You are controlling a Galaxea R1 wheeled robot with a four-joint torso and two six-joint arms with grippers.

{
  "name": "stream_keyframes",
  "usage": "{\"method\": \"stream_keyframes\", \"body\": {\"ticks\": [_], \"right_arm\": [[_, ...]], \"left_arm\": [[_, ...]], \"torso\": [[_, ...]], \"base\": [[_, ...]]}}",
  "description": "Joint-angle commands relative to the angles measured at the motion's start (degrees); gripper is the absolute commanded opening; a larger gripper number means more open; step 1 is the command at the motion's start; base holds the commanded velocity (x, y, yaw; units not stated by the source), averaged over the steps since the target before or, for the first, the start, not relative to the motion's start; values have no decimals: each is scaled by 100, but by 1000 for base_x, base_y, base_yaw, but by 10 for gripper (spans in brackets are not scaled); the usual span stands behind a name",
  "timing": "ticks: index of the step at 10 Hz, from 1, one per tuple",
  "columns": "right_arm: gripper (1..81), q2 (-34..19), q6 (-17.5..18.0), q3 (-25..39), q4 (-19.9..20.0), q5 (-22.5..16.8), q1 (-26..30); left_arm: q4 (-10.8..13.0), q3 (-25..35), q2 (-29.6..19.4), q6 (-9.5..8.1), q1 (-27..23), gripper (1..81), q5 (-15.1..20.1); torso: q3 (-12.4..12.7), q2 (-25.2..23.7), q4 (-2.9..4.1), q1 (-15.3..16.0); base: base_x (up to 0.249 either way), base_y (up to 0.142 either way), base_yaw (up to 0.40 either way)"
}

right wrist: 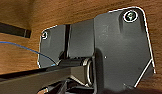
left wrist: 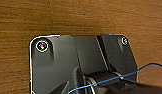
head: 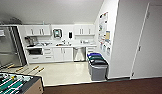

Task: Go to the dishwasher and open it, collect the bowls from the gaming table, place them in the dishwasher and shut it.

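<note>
The dishwasher (head: pixel 79 53) is the brushed steel front under the counter at the far end of the kitchenette, and it is closed. White cupboard doors (head: pixel 63 54) flank it on the left. The bowls are out of view. In both wrist views my arms hang over brown wood-grain floor (left wrist: pixel 72 17) (right wrist: pixel 72 10), and I cannot make out either gripper's state.
A foosball table (head: pixel 14 85) with a green field fills the near left corner. A row of bins (head: pixel 97 66) stands against the right wall beside the dishwasher. Pale kitchen floor (head: pixel 64 72) lies between them. A steel refrigerator (head: pixel 7 47) is at left, a white door (head: pixel 149 42) at right.
</note>
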Motion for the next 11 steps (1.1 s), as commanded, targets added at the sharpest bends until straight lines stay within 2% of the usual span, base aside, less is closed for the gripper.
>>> {"method": "stream_keyframes", "body": {"ticks": [1,11], "right_arm": [[811,-95,13,49,19,-259,352],[811,-95,4,-109,55,-241,370]], "left_arm": [[-30,46,-42,14,-330,811,291],[-39,37,-77,5,-330,811,283]], "torso": [[0,0,0,0],[0,0,0,2]], "base": [[277,0,0],[276,0,0]]}}
